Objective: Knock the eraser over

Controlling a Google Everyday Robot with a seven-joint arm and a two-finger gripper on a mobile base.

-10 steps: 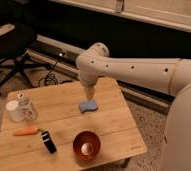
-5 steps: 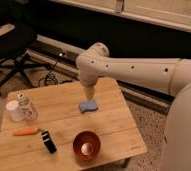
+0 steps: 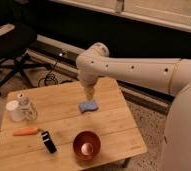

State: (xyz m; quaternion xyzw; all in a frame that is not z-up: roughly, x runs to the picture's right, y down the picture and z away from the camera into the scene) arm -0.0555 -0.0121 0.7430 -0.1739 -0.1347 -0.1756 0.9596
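The arm (image 3: 134, 67) reached over the table (image 3: 114, 125), and the gripper (image 3: 90, 93) hung well above the sponge (image 3: 88, 106). Whether it was spread or closed could not be told. The eraser (image 3: 49, 142) sat well apart from it, near the front edge, between the bowl (image 3: 86, 145) and the carrot (image 3: 25, 132). Judging by that, nothing was done yet: the approach and the push were both left.
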